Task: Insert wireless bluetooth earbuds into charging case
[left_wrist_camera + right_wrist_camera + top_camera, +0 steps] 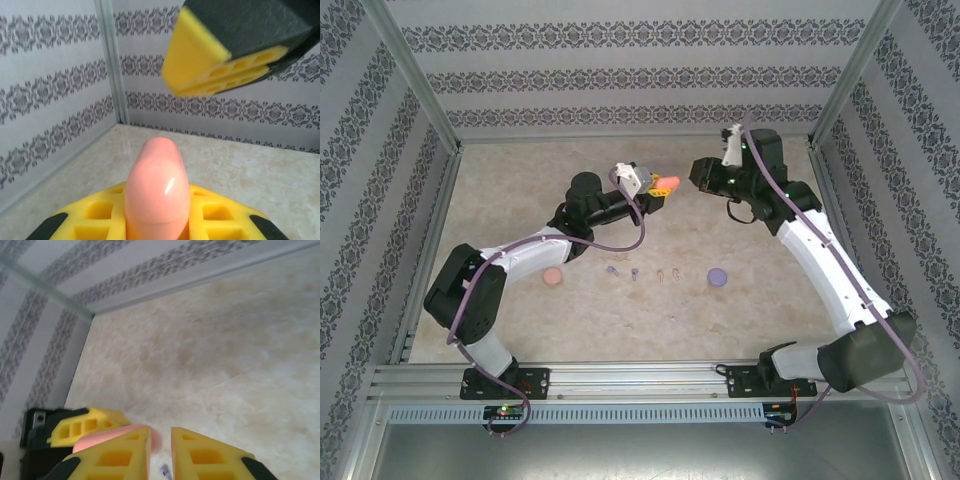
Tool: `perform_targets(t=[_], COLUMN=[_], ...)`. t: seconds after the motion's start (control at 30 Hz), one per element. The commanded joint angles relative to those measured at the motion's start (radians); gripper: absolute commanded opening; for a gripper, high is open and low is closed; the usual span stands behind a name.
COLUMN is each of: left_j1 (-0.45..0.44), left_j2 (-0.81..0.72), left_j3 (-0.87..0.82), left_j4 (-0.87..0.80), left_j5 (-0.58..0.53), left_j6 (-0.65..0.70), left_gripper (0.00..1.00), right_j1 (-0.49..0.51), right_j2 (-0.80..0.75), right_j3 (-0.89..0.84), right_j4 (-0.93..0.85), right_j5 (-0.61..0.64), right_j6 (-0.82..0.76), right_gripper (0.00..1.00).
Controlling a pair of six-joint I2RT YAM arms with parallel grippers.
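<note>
Top external | beige marbled worktop (760, 300), patterned-wallpaper walls (620, 75) | left hand (657, 190) clenched on orange-pink case (666, 183), behind-left of purple case (717, 277); long axis left-right, rounded end toward right hand (697, 172), narrowly parted | earbuds (634, 271) lie scattered left of purple case

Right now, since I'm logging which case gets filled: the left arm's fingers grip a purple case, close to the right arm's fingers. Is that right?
Not quite. The case gripped in the left fingers is pink, not purple, as the left wrist view shows; the purple case lies on the table. The pink one is indeed close to the right fingers.
</note>
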Motion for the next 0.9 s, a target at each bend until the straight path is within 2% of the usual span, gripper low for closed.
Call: perform_targets(t=[0.0, 0.13, 0.27, 0.37, 0.47, 0.63, 0.73, 0.87], left_j1=[0.011, 0.017, 0.026, 0.045, 0.057, 0.058, 0.059, 0.056], left_j2=[0.040, 0.090, 0.156, 0.241, 0.326, 0.435, 0.495, 0.561], left_j3=[0.020, 0.031, 0.144, 0.297, 0.406, 0.501, 0.557, 0.613], left_j4=[-0.072, -0.144, -0.365, -0.605, -0.738, -0.790, -0.805, -0.805], left_j5=[-0.063, -0.145, -0.223, -0.207, -0.168, -0.100, -0.080, -0.067], left_j6=[-0.068, -0.128, -0.241, -0.348, -0.421, -0.532, -0.611, -0.724], left_gripper=[0.00, 0.00, 0.00, 0.00, 0.00, 0.00, 0.00, 0.00], right_j1=[-0.033, -0.041, -0.042, -0.043, -0.042, -0.042, -0.044, -0.048], right_j2=[-0.023, -0.042, -0.039, -0.046, -0.049, -0.055, -0.057, -0.050], right_j3=[-0.098, -0.216, -0.292, -0.345, -0.376, -0.394, -0.396, -0.389], right_j4=[0.081, 0.110, 0.117, 0.135, 0.140, 0.132, 0.125, 0.117], right_j5=[0.073, 0.111, 0.122, 0.133, 0.145, 0.172, 0.192, 0.198], right_j6=[0.072, 0.079, 0.080, 0.089, 0.086, 0.052, 0.032, 0.014], right_gripper=[0.23, 0.32, 0.48, 0.57, 0.63, 0.82, 0.87, 0.89])
